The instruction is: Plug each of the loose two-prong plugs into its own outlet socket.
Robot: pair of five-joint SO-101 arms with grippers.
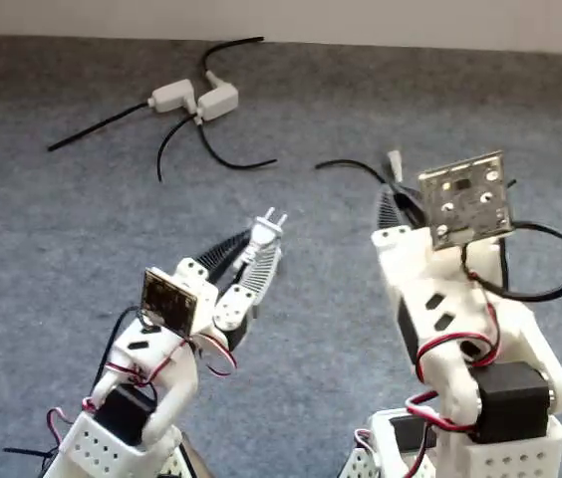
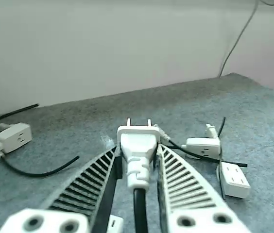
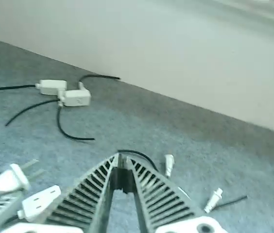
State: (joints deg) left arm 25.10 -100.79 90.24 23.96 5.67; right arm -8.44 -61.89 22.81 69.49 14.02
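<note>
I am seeing the left gripper [image 2: 137, 149] clamping a smooth white two-prong plug [image 2: 136, 162] over fuzzy grey carpet [image 1: 52, 249], prongs pointing outward. The right gripper [image 3: 124, 167], hiding behind its camera board [image 1: 467, 199] in the high view, is shut on nothing, a thin black cord [image 3: 141, 155] lying beyond its ribbed fingers [image 3: 93, 189].

- No writing, number or sign can be read on the plug [image 2: 137, 155], the sockets [image 2: 234, 178] or the tabletop [image 1: 62, 249].
- The circuit boards [image 1: 467, 199] on the arms show nothing legible.
</note>
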